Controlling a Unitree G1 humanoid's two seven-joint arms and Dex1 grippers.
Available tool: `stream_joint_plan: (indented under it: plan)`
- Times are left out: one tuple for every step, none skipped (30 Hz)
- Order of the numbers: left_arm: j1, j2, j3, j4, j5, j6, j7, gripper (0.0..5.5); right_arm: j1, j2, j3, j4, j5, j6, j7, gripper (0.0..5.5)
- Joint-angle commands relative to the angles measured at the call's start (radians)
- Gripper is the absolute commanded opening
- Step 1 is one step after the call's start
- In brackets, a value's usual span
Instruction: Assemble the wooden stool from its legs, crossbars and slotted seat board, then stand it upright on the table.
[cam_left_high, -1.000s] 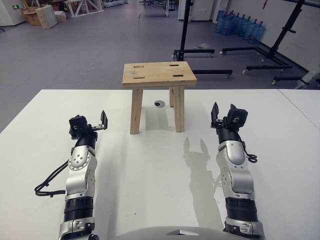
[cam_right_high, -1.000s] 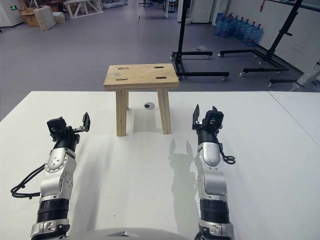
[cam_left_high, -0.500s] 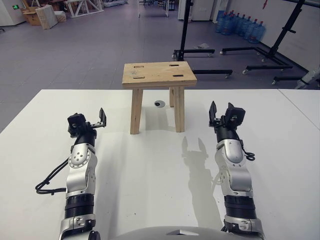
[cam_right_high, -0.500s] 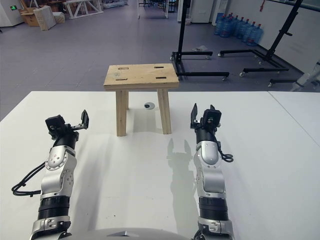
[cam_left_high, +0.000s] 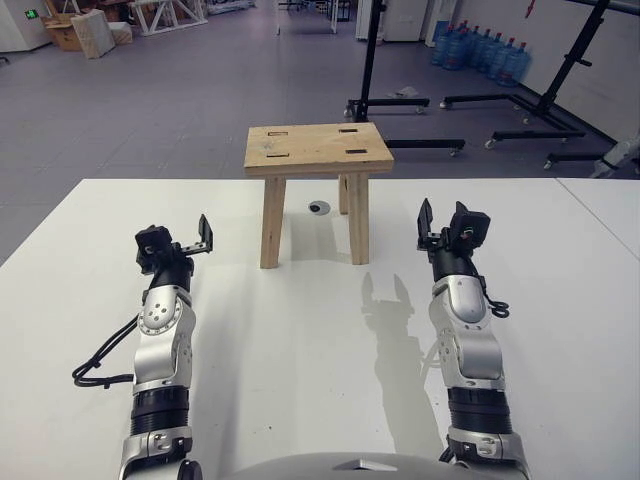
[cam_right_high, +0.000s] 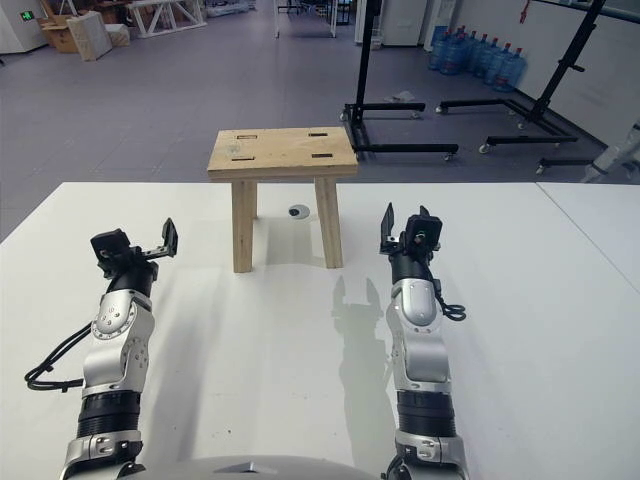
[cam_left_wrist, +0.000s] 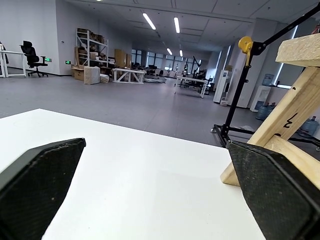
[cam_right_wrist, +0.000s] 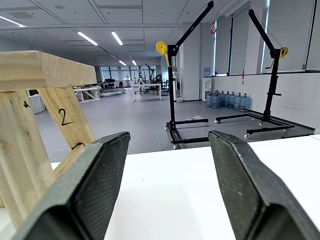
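Honestly, the stool (cam_left_high: 318, 150) looks done, but the left gripper (cam_left_high: 180, 242) or right gripper (cam_left_high: 440, 218), one wide open, the other part open, both empty, could clip a leg (cam_left_high: 272, 222) and tip it.

Is a light wooden stool (cam_left_high: 316, 162), all put together. Stands upright on its legs (cam_left_high: 272, 222), far back on the table (cam_left_high: 300, 350). Has four slots in its seat board (cam_left_high: 315, 143).

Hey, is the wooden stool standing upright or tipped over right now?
Upright: the wooden stool has its slotted seat board level on top and its legs planted on the white table.
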Motion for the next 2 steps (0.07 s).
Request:
stream_joint_plan:
  plan:
    - [-0.001,-0.012,-0.006,0.000,0.006,-0.001,0.007,5.18,-0.005,0.007,0.011,-0.003,0.000,-0.003,0.006,2.89]
    - [0.000,-0.013,-0.007,0.000,0.007,-0.001,0.007,5.18,-0.004,0.008,0.013,-0.003,0.000,-0.003,0.006,2.89]
